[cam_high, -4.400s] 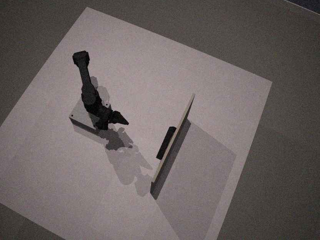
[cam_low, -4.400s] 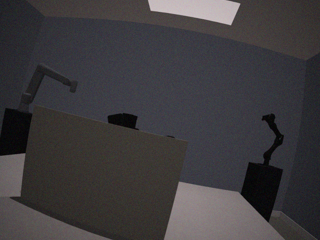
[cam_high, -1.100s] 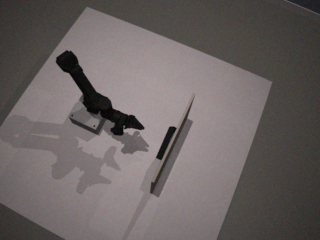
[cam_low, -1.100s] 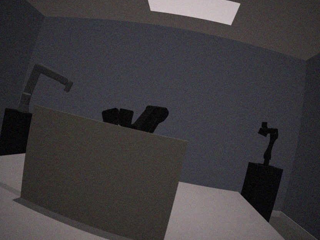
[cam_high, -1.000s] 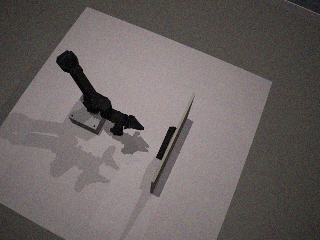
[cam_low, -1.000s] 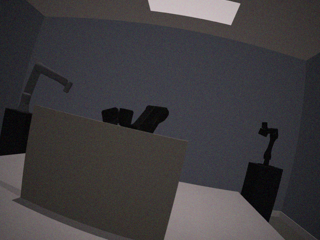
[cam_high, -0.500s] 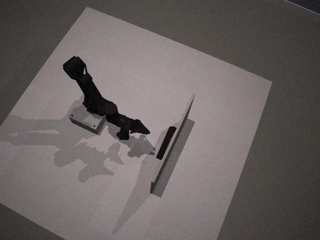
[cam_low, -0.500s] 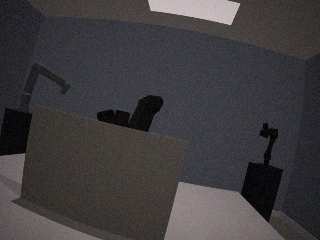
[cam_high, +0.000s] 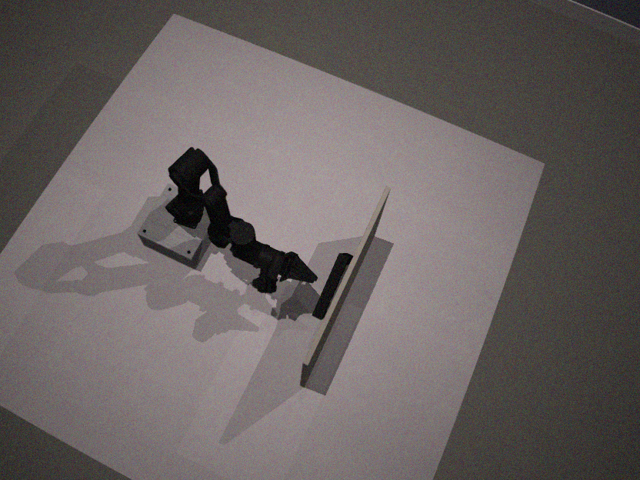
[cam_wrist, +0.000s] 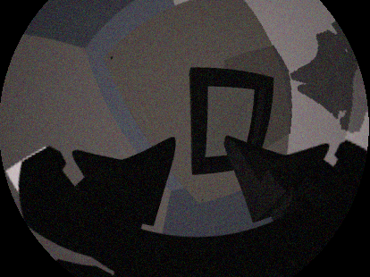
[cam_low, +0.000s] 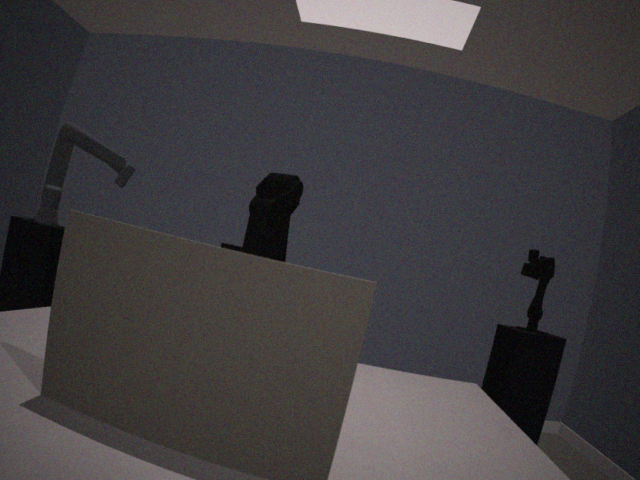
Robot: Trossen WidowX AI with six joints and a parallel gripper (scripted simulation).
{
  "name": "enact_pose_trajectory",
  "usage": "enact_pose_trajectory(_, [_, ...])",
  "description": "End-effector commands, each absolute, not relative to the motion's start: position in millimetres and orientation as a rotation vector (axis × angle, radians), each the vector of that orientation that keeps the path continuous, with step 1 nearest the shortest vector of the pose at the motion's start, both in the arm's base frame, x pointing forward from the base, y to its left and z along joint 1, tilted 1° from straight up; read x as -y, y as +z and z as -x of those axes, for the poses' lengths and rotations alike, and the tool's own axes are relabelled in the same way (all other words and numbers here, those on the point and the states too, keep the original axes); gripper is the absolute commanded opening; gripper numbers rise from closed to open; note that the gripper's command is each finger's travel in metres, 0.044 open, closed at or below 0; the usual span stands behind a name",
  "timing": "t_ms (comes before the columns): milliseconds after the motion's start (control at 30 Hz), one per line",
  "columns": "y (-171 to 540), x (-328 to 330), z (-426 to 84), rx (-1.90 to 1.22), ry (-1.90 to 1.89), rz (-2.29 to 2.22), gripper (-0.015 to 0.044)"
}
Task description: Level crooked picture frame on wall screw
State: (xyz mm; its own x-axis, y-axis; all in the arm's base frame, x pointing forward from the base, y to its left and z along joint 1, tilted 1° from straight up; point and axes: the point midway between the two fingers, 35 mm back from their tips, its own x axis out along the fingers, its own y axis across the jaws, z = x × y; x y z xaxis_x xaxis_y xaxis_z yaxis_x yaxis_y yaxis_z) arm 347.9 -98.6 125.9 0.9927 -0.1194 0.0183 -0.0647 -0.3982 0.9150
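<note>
The black rectangular picture frame (cam_high: pixel 331 286) (cam_wrist: pixel 199 101) hangs on the arm-facing side of an upright brown panel (cam_low: pixel 202 341) (cam_wrist: pixel 156 92). In the wrist view it is clearly turned against the panel: the lower end of its left bar lies close to the panel's upper edge, the other end much farther from it. My gripper (cam_high: pixel 316 278) (cam_wrist: pixel 199 140) is open and empty, just short of the frame. In the wrist view one fingertip shows beside the frame's left bar, the other over its opening. The screw and notched strip are hidden.
The panel stands on the pale table (cam_high: pixel 266 101), and my arm's base plate (cam_high: pixel 165 245) is bolted at the left. A grey arm (cam_low: pixel 88 146) and a black arm (cam_low: pixel 536 298) stand on dark pedestals in the background. Shadows fall around the panel.
</note>
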Motion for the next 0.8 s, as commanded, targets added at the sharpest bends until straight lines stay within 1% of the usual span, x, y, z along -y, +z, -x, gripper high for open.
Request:
enact_pose_trajectory(0, [125, 100, -351, 0.139, -0.058, -1.982, 0.0260])
enact_pose_trajectory(400, [125, 100, -352, 0.139, -0.058, -1.982, 0.0260])
enact_pose_trajectory(767, [126, 102, -367, 0.140, -0.057, -1.982, 0.0260])
